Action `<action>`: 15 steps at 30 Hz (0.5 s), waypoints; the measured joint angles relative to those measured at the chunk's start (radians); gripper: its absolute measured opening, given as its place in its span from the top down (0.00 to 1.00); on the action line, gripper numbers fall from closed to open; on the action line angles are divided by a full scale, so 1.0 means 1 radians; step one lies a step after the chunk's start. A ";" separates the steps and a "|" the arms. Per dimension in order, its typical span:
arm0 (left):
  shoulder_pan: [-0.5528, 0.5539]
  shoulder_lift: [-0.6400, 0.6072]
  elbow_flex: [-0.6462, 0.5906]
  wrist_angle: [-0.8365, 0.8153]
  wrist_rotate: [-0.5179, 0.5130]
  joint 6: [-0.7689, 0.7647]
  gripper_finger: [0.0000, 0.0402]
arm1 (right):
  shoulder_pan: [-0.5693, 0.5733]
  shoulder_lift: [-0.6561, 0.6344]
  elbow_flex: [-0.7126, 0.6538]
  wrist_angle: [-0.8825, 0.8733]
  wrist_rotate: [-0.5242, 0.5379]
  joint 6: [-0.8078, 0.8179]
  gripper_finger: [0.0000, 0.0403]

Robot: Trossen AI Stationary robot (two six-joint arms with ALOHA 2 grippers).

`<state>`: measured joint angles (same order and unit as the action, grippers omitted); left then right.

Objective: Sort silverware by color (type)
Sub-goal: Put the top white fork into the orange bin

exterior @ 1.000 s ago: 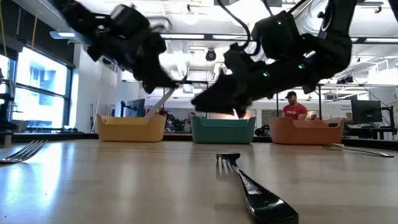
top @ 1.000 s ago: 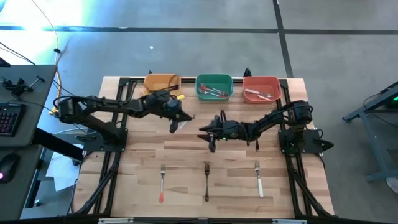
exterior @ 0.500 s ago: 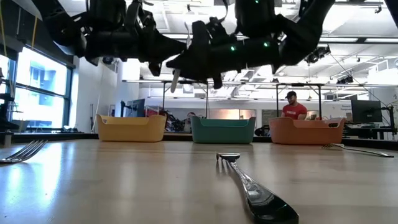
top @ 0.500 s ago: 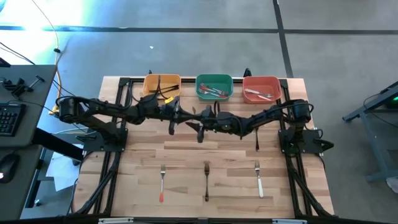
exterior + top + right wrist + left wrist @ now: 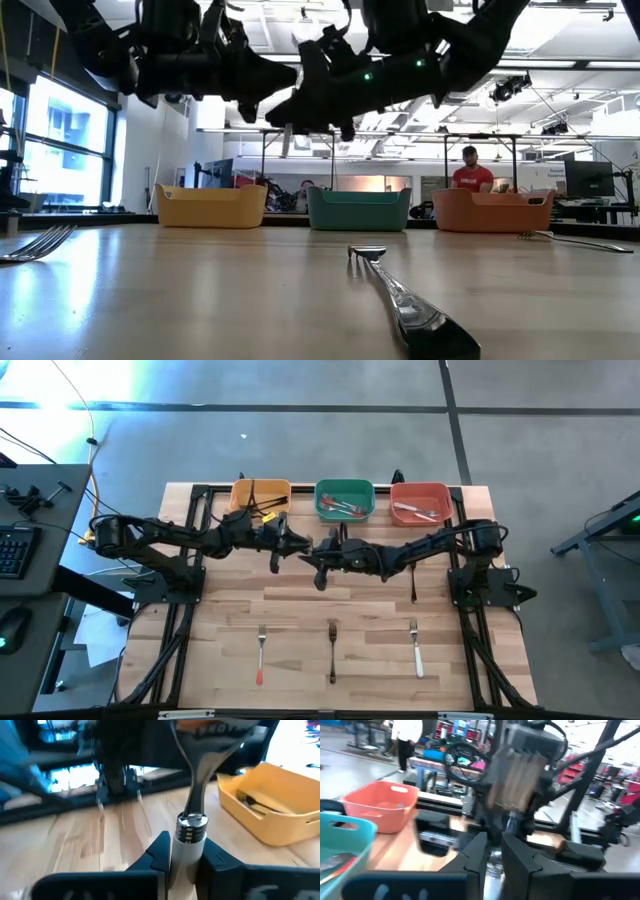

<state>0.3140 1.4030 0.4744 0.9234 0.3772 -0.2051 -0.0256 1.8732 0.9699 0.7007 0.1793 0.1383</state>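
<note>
Silverware piece with a white handle [image 5: 186,847] hangs in mid-air at frame centre of the high view, where the two grippers meet above the table. Right gripper [image 5: 183,855] pinches the white handle, metal head pointing up and away. Left gripper [image 5: 492,854] is opening around a silver metal part [image 5: 493,865] of what appears to be the same utensil; the grippers face each other, tips nearly touching [image 5: 305,548].

On the table [image 5: 300,610], lower part of the high view: three forks in a row, well apart — red-handled fork [image 5: 260,652] lower left, black-handled fork [image 5: 332,650] lower centre, white-handled fork [image 5: 415,648] lower right. A dark utensil [image 5: 413,586] lies under the right arm.

Along the upper table edge: yellow bin [image 5: 261,494] with dark-handled pieces, green bin [image 5: 344,499] with red-handled pieces, red bin [image 5: 419,502] with pale-handled pieces. Bins sit just behind the joined grippers.

Wood between the hand-off point and the fork row lies bare. Black frame rails [image 5: 180,630] run down both table sides.

Low view: a person in a red shirt [image 5: 470,173] stands in the room beyond.
</note>
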 joint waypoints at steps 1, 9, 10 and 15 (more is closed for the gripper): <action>0.006 -0.001 -0.007 0.003 -0.004 0.006 0.86 | -0.001 -0.009 0.000 -0.023 -0.003 -0.008 0.95; 0.027 -0.001 -0.090 0.055 -0.007 0.016 0.77 | -0.050 -0.197 0.000 -0.389 0.054 -0.068 0.95; 0.027 -0.001 -0.104 0.071 -0.007 0.016 0.77 | -0.062 -0.233 0.000 -0.459 0.073 -0.086 0.95; 0.027 -0.001 -0.172 0.135 -0.006 0.017 0.77 | -0.172 -0.421 0.000 -0.945 0.160 -0.196 0.95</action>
<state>0.3412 1.4017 0.3028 1.0579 0.3709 -0.1886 -0.1971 1.4520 0.9695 -0.2447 0.3392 -0.0580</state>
